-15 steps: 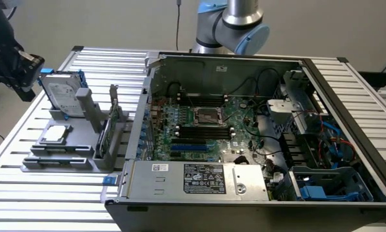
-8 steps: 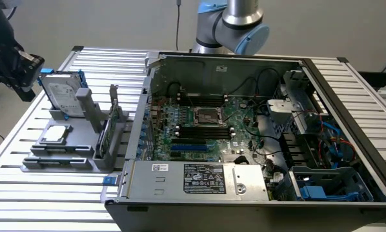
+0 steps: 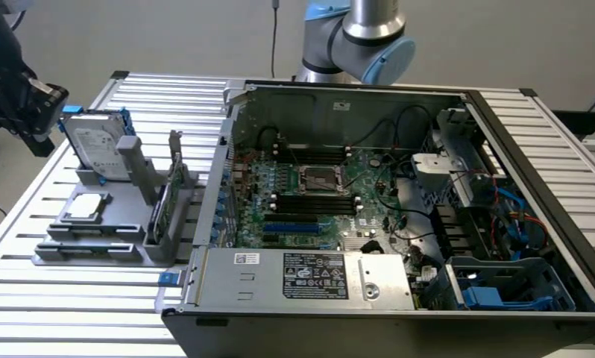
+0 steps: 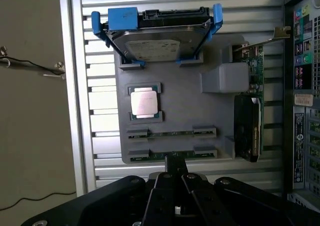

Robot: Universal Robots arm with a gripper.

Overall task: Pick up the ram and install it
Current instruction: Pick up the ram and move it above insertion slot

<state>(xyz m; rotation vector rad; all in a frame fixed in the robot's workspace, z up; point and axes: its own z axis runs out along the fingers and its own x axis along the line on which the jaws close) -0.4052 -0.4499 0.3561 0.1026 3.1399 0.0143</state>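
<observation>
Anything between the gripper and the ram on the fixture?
Nothing visible. In the wrist view the gripper lines up right at the nearer ram in the grey fixture; the CPU, hard drive and upright card stand beyond it, not between.

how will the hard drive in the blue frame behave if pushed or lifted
The hard drive looks rigid and probably heavy for its size, given its metal casing. Standing on edge in the gray holder, it may tip if pushed high. Its blue frame probably grips better than bare metal.

Silver arm (image 3: 372, 19) wears light-blue joint caps (image 3: 392, 61) and black screw-studded end effector (image 4: 173, 161).
</observation>
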